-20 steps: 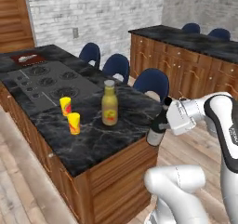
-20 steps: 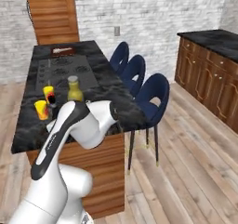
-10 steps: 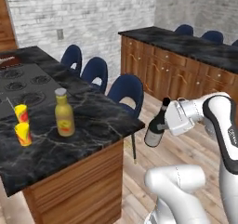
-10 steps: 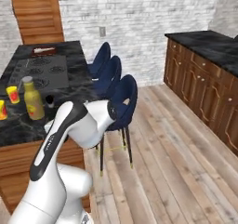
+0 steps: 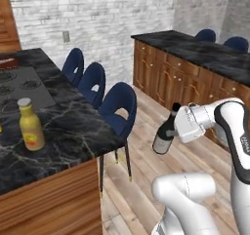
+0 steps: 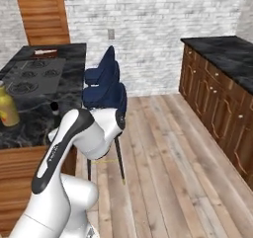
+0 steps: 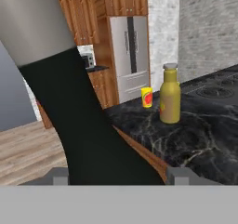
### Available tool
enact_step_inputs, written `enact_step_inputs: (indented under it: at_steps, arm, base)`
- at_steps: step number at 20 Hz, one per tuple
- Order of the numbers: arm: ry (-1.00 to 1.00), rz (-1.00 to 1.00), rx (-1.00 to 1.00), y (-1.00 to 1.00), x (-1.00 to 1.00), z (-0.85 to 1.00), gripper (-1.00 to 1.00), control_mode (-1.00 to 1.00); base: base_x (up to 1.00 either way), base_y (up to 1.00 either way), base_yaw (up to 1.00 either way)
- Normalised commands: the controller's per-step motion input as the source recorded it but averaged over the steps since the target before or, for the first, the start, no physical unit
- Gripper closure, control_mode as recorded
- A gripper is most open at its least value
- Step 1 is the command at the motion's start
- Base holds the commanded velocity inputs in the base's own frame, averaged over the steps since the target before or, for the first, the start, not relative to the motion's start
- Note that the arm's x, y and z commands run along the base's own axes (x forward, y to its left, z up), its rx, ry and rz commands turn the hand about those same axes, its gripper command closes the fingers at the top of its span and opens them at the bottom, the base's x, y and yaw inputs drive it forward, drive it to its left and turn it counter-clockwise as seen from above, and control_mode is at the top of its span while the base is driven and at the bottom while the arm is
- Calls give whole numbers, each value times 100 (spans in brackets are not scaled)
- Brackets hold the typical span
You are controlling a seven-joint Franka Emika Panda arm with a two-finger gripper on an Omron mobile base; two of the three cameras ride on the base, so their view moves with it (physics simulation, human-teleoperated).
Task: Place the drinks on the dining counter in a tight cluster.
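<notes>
Dark glass of the wine bottle (image 5: 164, 137) is sitting between the jaws of the gripper (image 5: 172, 130); the jaws are standing partly closed around its body, gripping it from the side, and the bottle is hanging clear of the floor, over open wood planks. Its long axis is running nearly upright, neck tipped slightly toward the arm's far side in the left base view. In the hand view the black body (image 7: 88, 125) is crossing directly in front of the camera, leaning across the frame, with the two finger tips flanking it.

Key relation: the dining counter (image 5: 73, 131) is lying off to one side of the jaws, across a gap of floor, with blue chairs (image 5: 117, 105) standing along the near edge between bottle and top. The mustard-yellow bottle (image 5: 30, 125) is standing upright on the marble, well apart from the jaws; in the hand view it (image 7: 170, 95) is appearing ahead and to the right of the held bottle, with a small yellow cup (image 7: 147, 97) just beyond it.

Judgement: the carry step is under way; the held bottle is needing to travel sideways over the counter edge and come down upright close beside the yellow one. Risk: clipping a chair back or nudging the yellow bottle on set-down.
</notes>
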Motion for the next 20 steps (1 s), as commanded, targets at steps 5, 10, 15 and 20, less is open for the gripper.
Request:
enact_step_inputs:
  at_steps: [5,10,15,20]
  arm:
    - [0,0,0,0,0,0,100,100]
    - [0,0,0,0,0,0,100,100]
    - [0,0,0,0,0,0,100,100]
    - [0,0,0,0,0,0,100,100]
  base:
    - [-4,0,30]
    - [0,0,30]
    - [3,-6,34]
    - [50,43,4]
